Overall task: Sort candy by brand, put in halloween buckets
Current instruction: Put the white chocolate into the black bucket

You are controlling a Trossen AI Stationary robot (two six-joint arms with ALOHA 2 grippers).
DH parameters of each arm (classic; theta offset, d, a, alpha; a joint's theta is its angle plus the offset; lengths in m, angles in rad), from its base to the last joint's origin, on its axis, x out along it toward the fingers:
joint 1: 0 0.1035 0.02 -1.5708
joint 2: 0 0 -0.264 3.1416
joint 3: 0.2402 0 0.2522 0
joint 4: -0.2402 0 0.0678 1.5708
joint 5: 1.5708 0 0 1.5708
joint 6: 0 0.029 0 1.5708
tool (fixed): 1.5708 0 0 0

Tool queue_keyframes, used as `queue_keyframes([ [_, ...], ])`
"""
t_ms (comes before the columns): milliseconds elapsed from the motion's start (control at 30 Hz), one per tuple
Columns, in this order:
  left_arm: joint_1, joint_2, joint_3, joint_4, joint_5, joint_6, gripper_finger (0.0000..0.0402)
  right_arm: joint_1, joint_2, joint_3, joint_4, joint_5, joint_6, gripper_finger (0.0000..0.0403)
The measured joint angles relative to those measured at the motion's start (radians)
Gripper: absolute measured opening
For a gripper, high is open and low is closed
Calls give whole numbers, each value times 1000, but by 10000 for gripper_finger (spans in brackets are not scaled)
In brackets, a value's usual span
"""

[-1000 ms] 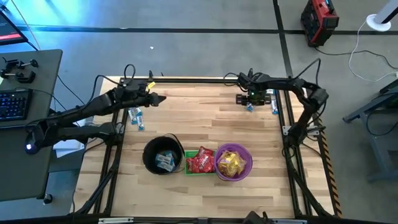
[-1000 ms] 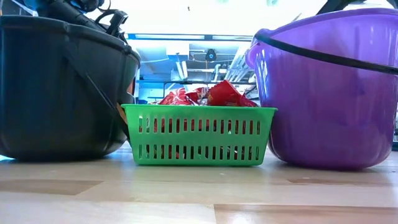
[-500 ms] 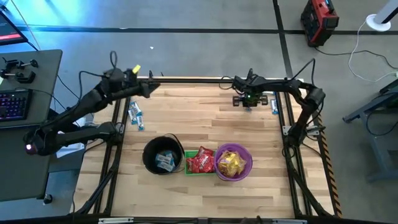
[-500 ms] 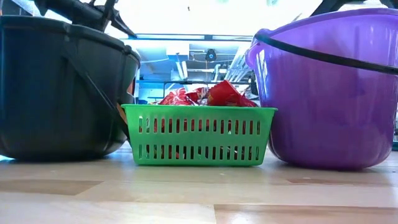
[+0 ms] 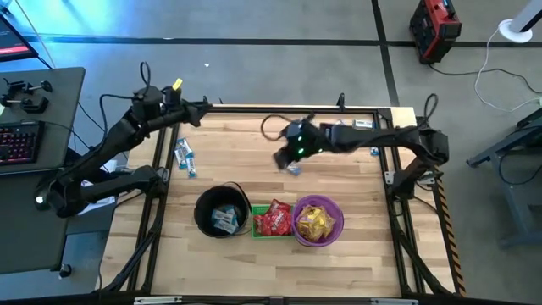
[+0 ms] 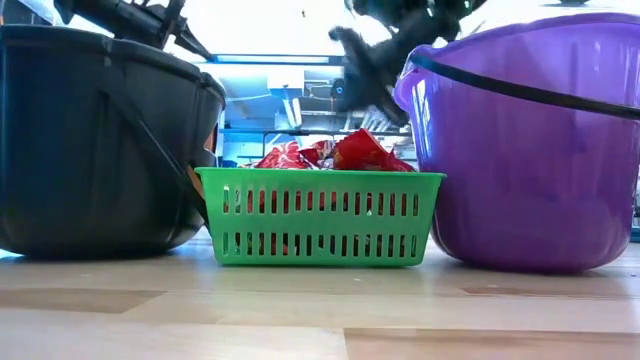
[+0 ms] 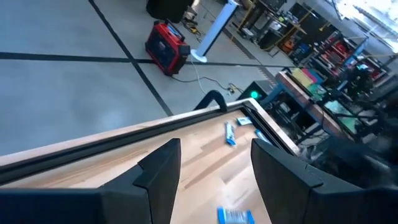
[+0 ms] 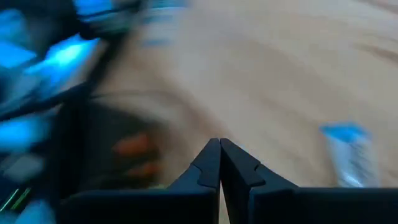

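Three buckets stand in a row near the table's front: a black pail [image 5: 222, 212] with blue-and-white candy, a green basket [image 5: 271, 219] with red candy, and a purple bucket [image 5: 318, 220] with yellow candy. My right gripper [image 5: 279, 159] is over the table's middle, blurred in the low view [image 6: 365, 60]. Its fingers [image 8: 219, 155] are shut with nothing between them. A blue-and-white candy [image 5: 294, 169] shows just beside it, apart from the fingers [image 8: 348, 152]. My left gripper [image 7: 211, 174] stands open over the far left corner [image 5: 193, 116], holding nothing.
Three blue-and-white candies [image 5: 186, 159] lie at the table's left edge. Further candies [image 5: 373, 149] lie by the far right corner, seen also from the left wrist [image 7: 230, 132]. Bare wood stretches between the buckets and the far edge.
My right gripper has shut and swung quickly from the far right of the table toward its middle and nearer the buckets. A blue-and-white candy that lay under it now shows beside it near the middle. My left gripper has drawn back toward the far left corner.
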Motion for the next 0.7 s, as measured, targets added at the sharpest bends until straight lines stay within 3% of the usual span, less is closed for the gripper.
queue_keyframes([
  [67, 12, 0, 0, 0, 0, 3, 186, 67, 36, 50, 93, -53, -113, 0],
  [167, 20, 0, 0, -3, 1, 24, 186, 148, 100, 162, 102, -43, -224, 0],
  [333, 23, 0, 0, -17, 9, 31, 186, 163, 211, 361, -250, 157, -253, 0],
  [467, 22, 0, 0, -53, 13, 61, 186, 116, 282, 422, -409, 107, -232, 4],
  [567, 22, 0, 0, -73, 17, 54, 186, 80, 329, 421, -421, 52, -304, 31],
  [700, 22, 0, 0, -83, 30, 42, 186, 25, 406, 421, -448, 47, -403, 105],
])
